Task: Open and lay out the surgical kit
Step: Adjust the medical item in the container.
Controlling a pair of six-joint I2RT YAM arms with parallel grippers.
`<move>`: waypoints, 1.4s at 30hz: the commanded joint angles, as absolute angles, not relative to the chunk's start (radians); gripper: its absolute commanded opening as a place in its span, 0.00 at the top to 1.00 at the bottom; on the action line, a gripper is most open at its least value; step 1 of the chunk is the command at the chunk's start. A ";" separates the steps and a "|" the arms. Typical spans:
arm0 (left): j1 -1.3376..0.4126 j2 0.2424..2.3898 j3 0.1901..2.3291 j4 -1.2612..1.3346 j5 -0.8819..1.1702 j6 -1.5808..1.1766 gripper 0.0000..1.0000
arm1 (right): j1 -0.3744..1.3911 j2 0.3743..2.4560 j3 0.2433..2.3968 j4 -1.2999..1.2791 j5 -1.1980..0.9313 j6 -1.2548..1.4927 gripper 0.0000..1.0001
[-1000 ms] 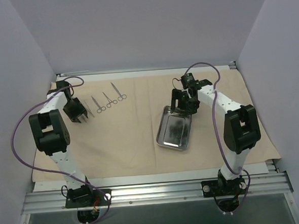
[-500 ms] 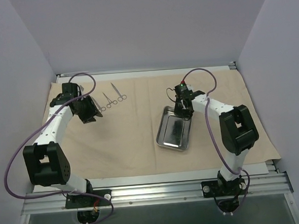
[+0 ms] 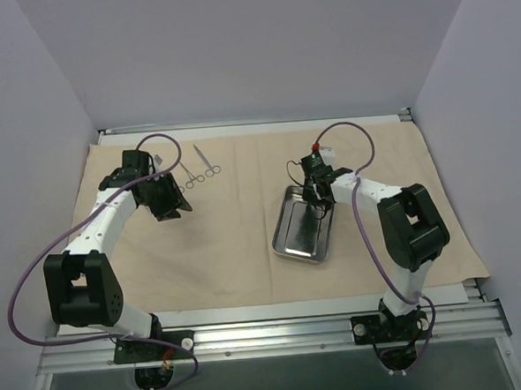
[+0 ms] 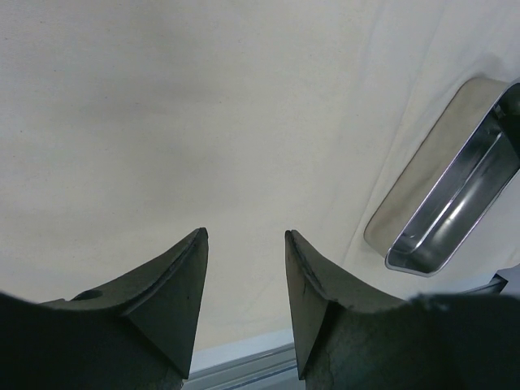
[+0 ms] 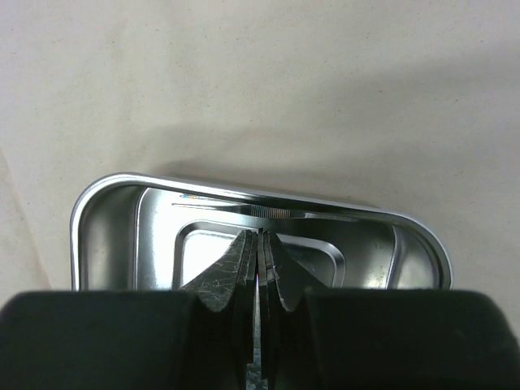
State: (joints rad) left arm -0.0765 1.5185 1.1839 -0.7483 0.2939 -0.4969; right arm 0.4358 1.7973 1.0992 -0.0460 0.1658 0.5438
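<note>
The cloth wrap (image 3: 228, 250) lies spread, with several instruments (image 3: 203, 159) left of the tray (image 3: 279, 247). The right hand (image 5: 258, 234), pressed together, reaches inside the tray, where a thin instrument (image 5: 268, 210) lies. The left hand (image 4: 244, 236) is spread and empty.

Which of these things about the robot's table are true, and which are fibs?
The steel tray sits on the beige cloth. True.
The right end effector is wide open. False: its fingers are shut together over the tray.
The left end effector holds scissors. False: it is open with nothing between its fingers.
The tray is empty. False: a thin metal instrument lies along one wall.
Ring-handled instruments lie on the cloth near the left end effector. True.
</note>
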 commanded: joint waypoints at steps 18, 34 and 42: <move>-0.080 1.482 1.186 -0.727 0.342 -0.468 0.48 | 0.453 1.862 1.132 0.037 0.262 0.534 1.00; -0.080 1.488 1.209 -0.716 0.344 -0.488 0.48 | 0.535 1.619 1.032 -0.150 0.161 0.581 1.00; -0.084 1.511 1.206 -0.715 0.347 -0.483 0.48 | 0.500 1.652 1.089 -0.146 0.178 0.523 0.99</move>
State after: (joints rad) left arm -0.0772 1.5131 1.1732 -0.7441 0.3298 -0.4896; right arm 0.5125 1.5883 1.0569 -0.1150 0.1616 0.5461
